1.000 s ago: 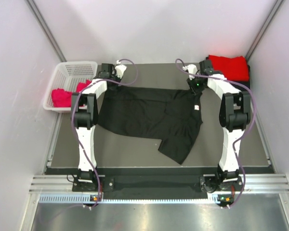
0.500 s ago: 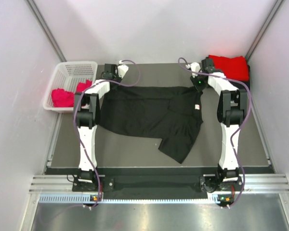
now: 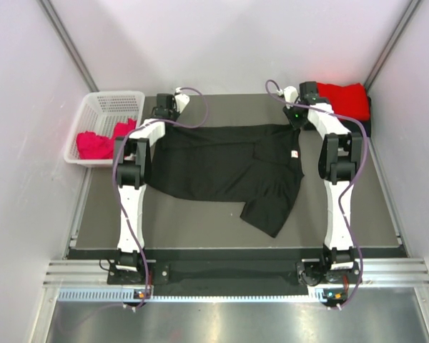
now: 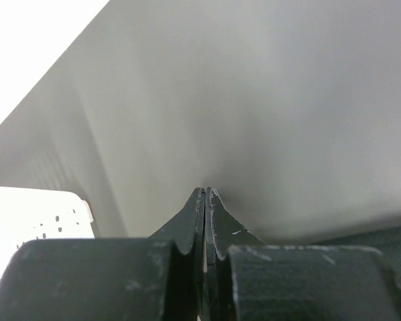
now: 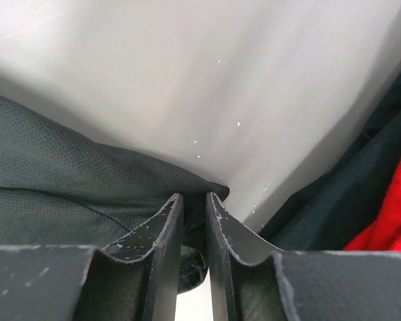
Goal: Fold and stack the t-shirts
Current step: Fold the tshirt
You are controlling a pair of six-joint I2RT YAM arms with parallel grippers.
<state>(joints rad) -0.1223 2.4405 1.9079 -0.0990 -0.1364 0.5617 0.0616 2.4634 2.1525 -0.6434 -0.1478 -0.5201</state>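
— Jaws first: how do they stand?

— On the left gripper (image 4: 205, 199) they are pressed flat together. Its own camera shows no cloth between the tips, only grey table top beyond. On the right gripper (image 5: 192, 200) they are a sliver apart, with a bunch of the black t-shirt (image 5: 87, 180) pinched there.

— So does the left one hold anything?

— From above I judge that it does. The shirt's far edge runs straight from one gripper to the other with a corner at each, which fits a pinch on both sides.

— Why hold it that way?

— Probably to draw the shirt flat on the table (image 3: 200, 232) before folding. Most of it lies spread between the arms, with the white tag (image 3: 295, 153) near the right arm and one flap trailing toward the near edge.

— And the containers?

— The white basket (image 3: 118, 98) at the table's left holds pink-red shirts (image 3: 91, 145), crumpled and not yet folded. At the far right corner a folded red t-shirt (image 3: 339, 96) lies on something dark, seemingly the stack.
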